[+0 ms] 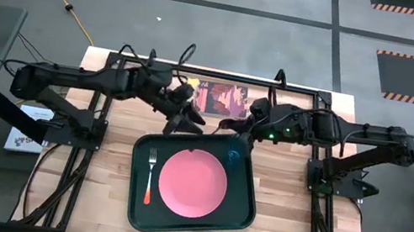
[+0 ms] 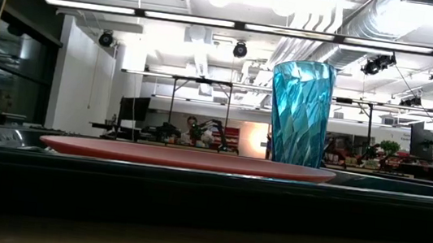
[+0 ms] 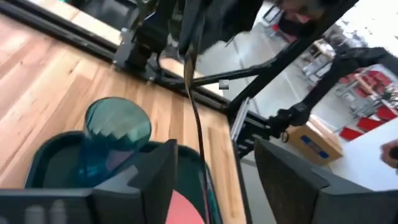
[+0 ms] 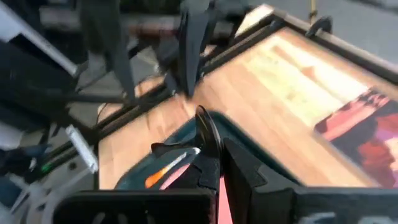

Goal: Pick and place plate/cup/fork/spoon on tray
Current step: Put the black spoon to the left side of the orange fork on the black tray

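Observation:
The dark green tray (image 1: 245,217) lies mid-table. The pink plate (image 1: 192,184) lies flat in it, and the orange-handled fork (image 1: 150,176) lies beside the plate on the tray floor. The teal cup (image 1: 234,153) stands upright in the tray's far right corner, also in the low view (image 2: 300,112). My right gripper (image 1: 243,131) hovers past the tray's far edge, shut on the dark spoon (image 4: 207,134). My left gripper (image 1: 186,123) faces it, open. The spoon's free part (image 3: 196,130) runs between the left fingers; I see no touch. My right gripper pinches the spoon between its two fingers (image 4: 247,171). The thin handle (image 4: 206,124) sticks out past the fingertips toward my left gripper. The spoon is lifted clear, above the tray's far edge. The gripper itself hides which part of the shaft the fingers are on.
A maroon picture card (image 1: 223,100) lies on the table beyond the two grippers. The arms' black frame bars (image 1: 306,89) run along the far edge and both sides. Bare wood (image 1: 290,225) shows right of the tray.

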You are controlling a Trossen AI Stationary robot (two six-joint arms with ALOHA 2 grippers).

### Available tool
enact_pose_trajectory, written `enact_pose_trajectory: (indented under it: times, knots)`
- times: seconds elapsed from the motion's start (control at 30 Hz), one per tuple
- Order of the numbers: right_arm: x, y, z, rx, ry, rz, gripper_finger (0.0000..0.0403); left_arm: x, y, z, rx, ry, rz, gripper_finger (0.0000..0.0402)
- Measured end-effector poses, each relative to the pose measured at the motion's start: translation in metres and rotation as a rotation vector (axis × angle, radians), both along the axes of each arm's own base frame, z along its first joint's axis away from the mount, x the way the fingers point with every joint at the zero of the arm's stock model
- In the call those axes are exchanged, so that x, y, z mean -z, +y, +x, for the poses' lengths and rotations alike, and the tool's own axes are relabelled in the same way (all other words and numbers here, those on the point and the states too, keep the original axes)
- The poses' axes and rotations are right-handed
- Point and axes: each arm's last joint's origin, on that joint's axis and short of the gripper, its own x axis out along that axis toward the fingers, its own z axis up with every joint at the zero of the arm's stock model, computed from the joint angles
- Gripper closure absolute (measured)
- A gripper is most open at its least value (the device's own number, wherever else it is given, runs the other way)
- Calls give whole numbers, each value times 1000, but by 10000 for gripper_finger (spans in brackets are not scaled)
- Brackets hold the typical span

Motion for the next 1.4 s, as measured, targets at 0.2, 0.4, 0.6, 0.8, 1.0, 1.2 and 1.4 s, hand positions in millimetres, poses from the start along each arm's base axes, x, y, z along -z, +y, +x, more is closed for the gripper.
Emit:
enact_pose_trajectory:
  times: [0.2,0.4,0.6,0.8,1.0,1.2,1.4]
  knots:
    - [-1,0,5,-2,-24,-34,403,13,-14,12,-64,55,43,160]
    - [0,0,7,-34,-23,-55,403,33,-16,28,-74,129,12,156]
    - [2,1,6,-74,0,-71,403,37,-16,33,-82,137,-12,211]
    - [4,-3,6,-85,23,-87,403,35,-15,34,-68,109,-16,376]
    - [4,-4,4,-111,32,-87,398,35,-15,34,-74,112,-13,397]
    - [-3,-10,-14,-93,52,-75,336,34,-9,29,-137,141,5,399]
    - [-11,-14,-50,-44,117,-83,242,29,9,12,-264,192,64,400]
